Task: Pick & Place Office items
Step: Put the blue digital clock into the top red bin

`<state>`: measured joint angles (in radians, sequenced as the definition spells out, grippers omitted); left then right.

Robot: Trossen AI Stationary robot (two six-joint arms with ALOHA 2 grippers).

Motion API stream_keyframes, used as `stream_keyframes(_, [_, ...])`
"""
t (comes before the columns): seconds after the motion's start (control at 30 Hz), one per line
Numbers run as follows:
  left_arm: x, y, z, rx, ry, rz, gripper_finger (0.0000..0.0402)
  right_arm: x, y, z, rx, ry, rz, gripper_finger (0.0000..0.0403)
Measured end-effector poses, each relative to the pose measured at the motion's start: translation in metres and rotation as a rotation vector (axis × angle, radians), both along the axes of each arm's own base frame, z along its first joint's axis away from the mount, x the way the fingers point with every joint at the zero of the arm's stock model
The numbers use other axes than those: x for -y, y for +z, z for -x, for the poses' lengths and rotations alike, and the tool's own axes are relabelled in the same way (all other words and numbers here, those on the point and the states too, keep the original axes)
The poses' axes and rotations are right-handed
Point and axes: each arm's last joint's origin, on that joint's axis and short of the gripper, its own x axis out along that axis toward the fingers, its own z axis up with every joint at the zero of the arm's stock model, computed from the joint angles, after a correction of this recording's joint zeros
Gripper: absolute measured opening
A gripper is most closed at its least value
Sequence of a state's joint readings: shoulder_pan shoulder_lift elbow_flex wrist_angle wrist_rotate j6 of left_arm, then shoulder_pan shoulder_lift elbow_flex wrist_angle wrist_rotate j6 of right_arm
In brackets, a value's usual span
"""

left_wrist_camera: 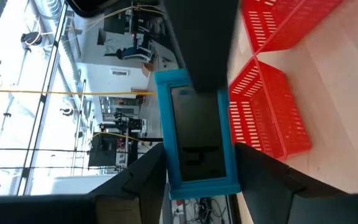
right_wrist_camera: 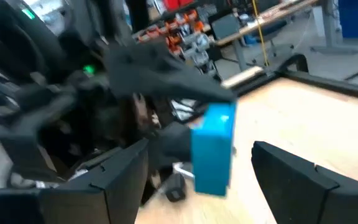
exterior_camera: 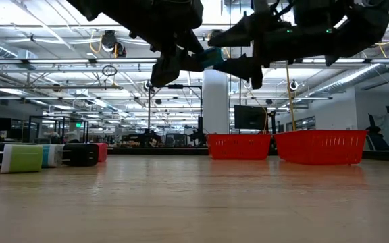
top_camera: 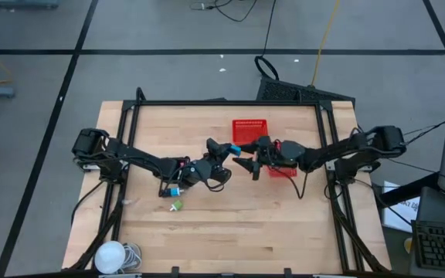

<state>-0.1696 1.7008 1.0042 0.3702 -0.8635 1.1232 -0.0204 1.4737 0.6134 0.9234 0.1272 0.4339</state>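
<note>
wooden table [top_camera: 222, 216], mid-air handover above its centre. left gripper [top_camera: 224, 148] clamped on blue item [top_camera: 236, 149], lifted clear, presenting it. right gripper [top_camera: 255, 164] fingers apart just beside it, likely to receive, red baskets [top_camera: 249, 129] nearby.

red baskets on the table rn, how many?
2. One red basket sits at the table's far middle; the other red basket lies under the right arm, mostly covered from above. Both show side by side in the low view.

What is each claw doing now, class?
Left claw: shut on the blue item.
Right claw: open, around the blue item, not gripping.
</note>
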Motion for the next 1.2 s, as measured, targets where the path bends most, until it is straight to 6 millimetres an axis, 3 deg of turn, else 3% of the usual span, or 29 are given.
stream_keyframes(0.27, [0.000,0.000,0.000,0.010,0.005,0.012,0.0152,0.000,-0.004,-0.004,0.003,-0.001,0.000,0.0235])
stream_keyframes(0.57, [0.000,0.000,0.000,0.015,0.007,0.018,0.0191,0.000,-0.001,-0.003,0.014,0.001,0.003,0.0141])
stream_keyframes(0.87, [0.001,0.000,0.001,0.051,0.024,0.061,0.0155,0.001,-0.002,-0.003,0.001,-0.016,0.048,0.0059])
stream_keyframes(1.2, [0.024,0.009,0.005,0.198,0.097,0.091,0.0262,0.002,0.004,0.000,0.001,0.011,0.101,0.0061])
